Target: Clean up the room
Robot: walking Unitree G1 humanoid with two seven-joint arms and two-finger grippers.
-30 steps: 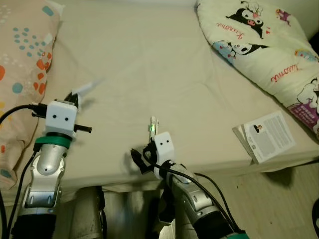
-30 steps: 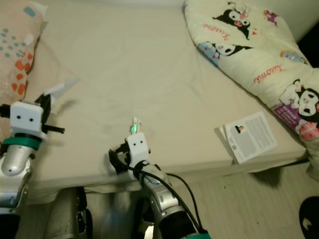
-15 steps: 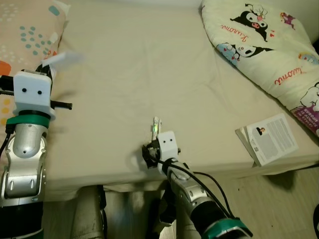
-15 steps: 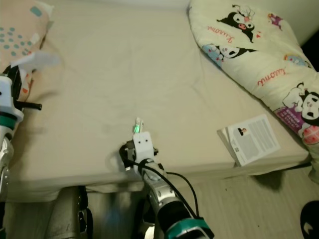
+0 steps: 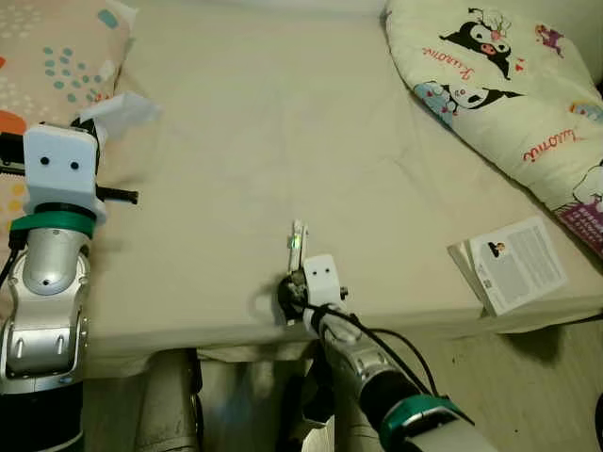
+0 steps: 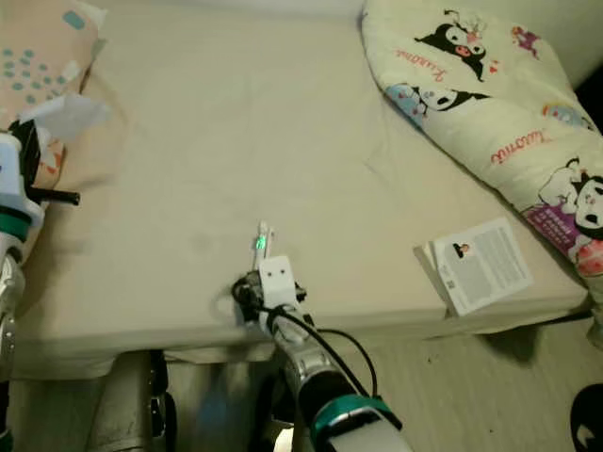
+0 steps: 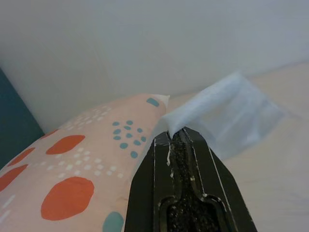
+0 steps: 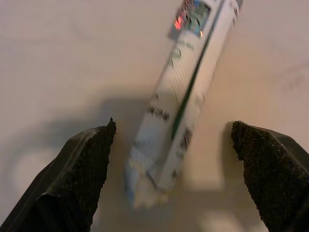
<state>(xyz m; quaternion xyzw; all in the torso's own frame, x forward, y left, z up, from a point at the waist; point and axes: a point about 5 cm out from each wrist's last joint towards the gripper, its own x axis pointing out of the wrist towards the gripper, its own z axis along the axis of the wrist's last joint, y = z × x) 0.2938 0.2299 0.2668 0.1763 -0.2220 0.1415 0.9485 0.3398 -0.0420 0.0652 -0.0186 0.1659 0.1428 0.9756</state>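
Observation:
A small white tube with green print (image 5: 297, 241) (image 8: 180, 94) lies on the beige bed near its front edge. My right gripper (image 5: 293, 294) (image 8: 174, 169) is open just in front of it, one finger on each side of the tube's near end, not touching. My left gripper (image 5: 87, 130) (image 7: 175, 137) is raised at the bed's left side, shut on a thin white tissue-like sheet (image 5: 121, 109) (image 7: 227, 113) that hangs out past its fingertips, beside a peach pillow (image 5: 47, 66).
A white booklet (image 5: 513, 263) lies at the bed's front right corner. A cream cartoon-print quilt (image 5: 509, 85) is bunched along the right side. The mattress front edge (image 5: 236, 334) drops to a wooden floor (image 5: 528, 377).
The right gripper has lowered over the bed to the tube. The left gripper has lifted and swung left with the sheet.

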